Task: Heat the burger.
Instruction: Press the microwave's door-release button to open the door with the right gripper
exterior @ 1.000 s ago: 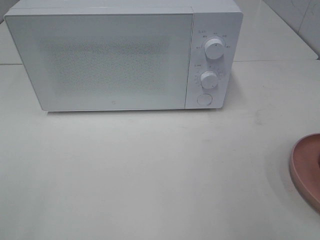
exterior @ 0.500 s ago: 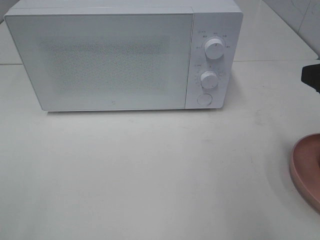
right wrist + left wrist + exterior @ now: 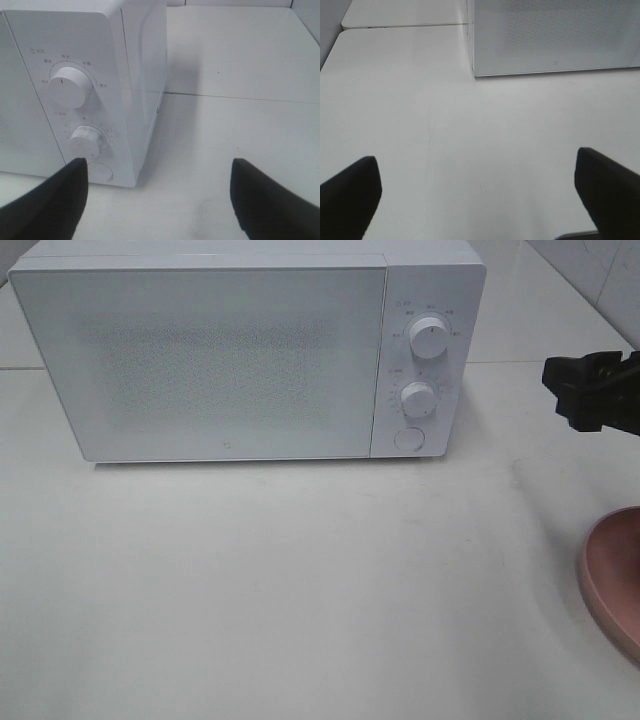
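Observation:
The burger is out of view in every frame. The white microwave [image 3: 220,360] stands at the back of the table with its door shut; the right wrist view shows its control panel [image 3: 75,100]. My right gripper [image 3: 562,390] reaches in from the right edge, in the air to the right of the microwave, apart from it. Its jaws stand open with nothing between them [image 3: 160,200]. My left gripper [image 3: 477,200] hovers over bare table in front of the microwave's left corner [image 3: 475,70], open and empty.
A round pink plate [image 3: 600,570] lies at the right edge of the table, partly cut off. The panel carries two white knobs [image 3: 428,340] [image 3: 417,400] and a round button [image 3: 408,439]. A table seam [image 3: 540,362] runs behind.
My right gripper has come into the exterior view from the right edge and moved left toward the microwave. The microwave and plate have not moved.

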